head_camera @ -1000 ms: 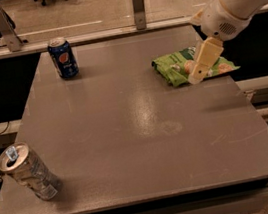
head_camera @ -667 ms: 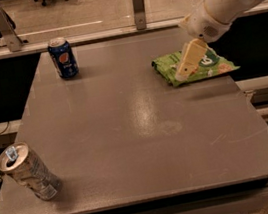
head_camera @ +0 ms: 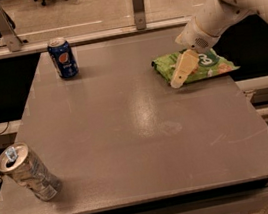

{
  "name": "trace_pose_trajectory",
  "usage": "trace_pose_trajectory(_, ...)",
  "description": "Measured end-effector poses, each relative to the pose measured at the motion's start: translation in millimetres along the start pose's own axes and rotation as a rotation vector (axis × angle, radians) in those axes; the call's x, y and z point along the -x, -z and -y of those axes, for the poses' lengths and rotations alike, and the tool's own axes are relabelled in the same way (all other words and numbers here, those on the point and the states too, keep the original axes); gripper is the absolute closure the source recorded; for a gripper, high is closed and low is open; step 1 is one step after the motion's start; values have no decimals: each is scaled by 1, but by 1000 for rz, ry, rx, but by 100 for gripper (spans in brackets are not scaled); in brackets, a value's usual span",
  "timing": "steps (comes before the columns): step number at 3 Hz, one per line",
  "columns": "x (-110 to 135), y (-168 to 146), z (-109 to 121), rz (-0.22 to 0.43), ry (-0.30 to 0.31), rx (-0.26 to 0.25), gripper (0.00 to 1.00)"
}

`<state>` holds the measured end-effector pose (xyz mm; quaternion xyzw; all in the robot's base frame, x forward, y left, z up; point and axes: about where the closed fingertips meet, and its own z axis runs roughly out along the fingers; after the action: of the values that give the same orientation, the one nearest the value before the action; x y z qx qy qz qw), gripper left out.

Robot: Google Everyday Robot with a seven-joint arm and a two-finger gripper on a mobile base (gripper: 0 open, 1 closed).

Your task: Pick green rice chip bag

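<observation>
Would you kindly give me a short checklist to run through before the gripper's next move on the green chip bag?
1. Flat, crinkly bright green snack bag in view on the grey table, far right: ok.
2. Gripper lined up over the bag's left end: ok.
3. Gripper touching the bag: cannot tell.
4. Upright blue soda can well apart from the bag: ok.
5. Upright silver can at the near left corner, out of the way: ok.

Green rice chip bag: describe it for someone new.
At the far right edge of the grey table, under the gripper, lies the green rice chip bag. It is flat and green; its neighbours are a blue can and a silver can.
</observation>
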<state>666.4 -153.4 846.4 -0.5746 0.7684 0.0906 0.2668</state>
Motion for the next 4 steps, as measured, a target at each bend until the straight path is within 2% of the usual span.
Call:
trace_pose_trajectory(1,-12,-10,-2,-22,-27,31,17)
trace_pose_trajectory(2,-11,-11,-4,-20,-30,47,41)
trace_pose_trajectory(3,4,-5,-8,12,-3,55,64)
trace_pose_trajectory(4,34,8,-13,95,41,68,88)
